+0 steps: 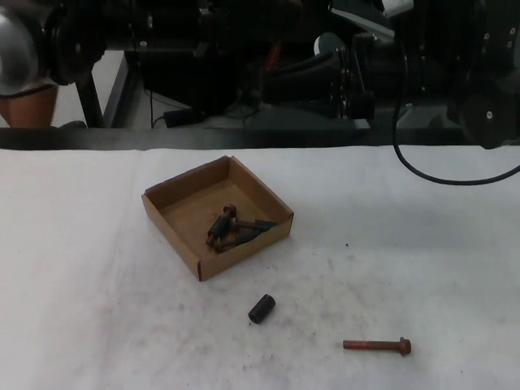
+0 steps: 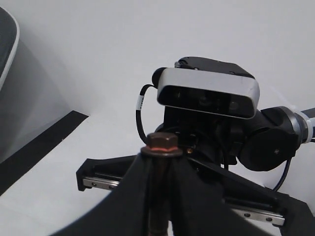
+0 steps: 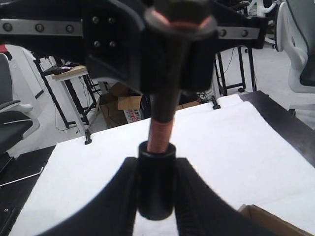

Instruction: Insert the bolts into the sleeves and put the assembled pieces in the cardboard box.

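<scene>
My left gripper [image 2: 158, 164] is shut on a copper-coloured bolt [image 2: 158, 147], whose hex head sticks out past the fingers. My right gripper [image 3: 156, 179] is shut on a black sleeve [image 3: 156, 189]. In the right wrist view the bolt [image 3: 165, 113] runs from the left gripper [image 3: 178, 73] down into the sleeve's open end, with its threaded tip just inside. Both are held up off the bench. The cardboard box [image 1: 175, 219] on the white bench holds a few assembled pieces [image 1: 221, 226]. A loose black sleeve [image 1: 261, 309] and a loose bolt [image 1: 376, 345] lie in front of the box.
White cloth [image 1: 89, 284] covers the bench. A black cable [image 1: 443, 179] loops over its far right edge. Dark arm bodies and equipment [image 1: 341, 73] hang across the back. The right arm's wrist camera [image 2: 207, 92] faces the left wrist view at close range.
</scene>
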Controlling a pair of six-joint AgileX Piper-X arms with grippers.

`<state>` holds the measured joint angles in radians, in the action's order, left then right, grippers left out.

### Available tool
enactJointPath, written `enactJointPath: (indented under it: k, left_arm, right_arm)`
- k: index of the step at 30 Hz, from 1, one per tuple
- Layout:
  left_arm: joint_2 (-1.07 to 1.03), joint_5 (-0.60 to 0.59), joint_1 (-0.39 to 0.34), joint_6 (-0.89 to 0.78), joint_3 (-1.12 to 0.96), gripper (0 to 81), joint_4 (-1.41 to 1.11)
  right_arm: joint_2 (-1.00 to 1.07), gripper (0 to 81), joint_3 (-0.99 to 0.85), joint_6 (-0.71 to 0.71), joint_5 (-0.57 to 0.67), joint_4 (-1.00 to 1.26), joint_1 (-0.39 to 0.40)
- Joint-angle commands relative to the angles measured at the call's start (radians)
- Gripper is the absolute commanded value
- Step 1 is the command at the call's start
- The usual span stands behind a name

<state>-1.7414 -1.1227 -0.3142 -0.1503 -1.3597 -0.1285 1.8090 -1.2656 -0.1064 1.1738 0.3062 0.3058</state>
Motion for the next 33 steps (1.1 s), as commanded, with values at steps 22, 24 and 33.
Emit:
enactJointPath:
  k: [22, 24, 33]
  left_arm:
    - [0.005, -0.053, -0.007, -0.007, 0.021, 5.3, 0.051]
    - [0.005, -0.053, -0.007, -0.007, 0.021, 11.1, 0.051]
    - [0.005, -0.094, -0.005, -0.007, 0.021, 32.3, 0.08]
  right_arm:
    - [-0.026, 0.2, -0.024, -0.006, -0.072, 0.059, -0.029]
    - [-0.026, 0.2, -0.024, -0.006, -0.072, 0.059, -0.029]
    - [-0.026, 0.2, -0.024, -0.006, -0.072, 0.059, -0.029]
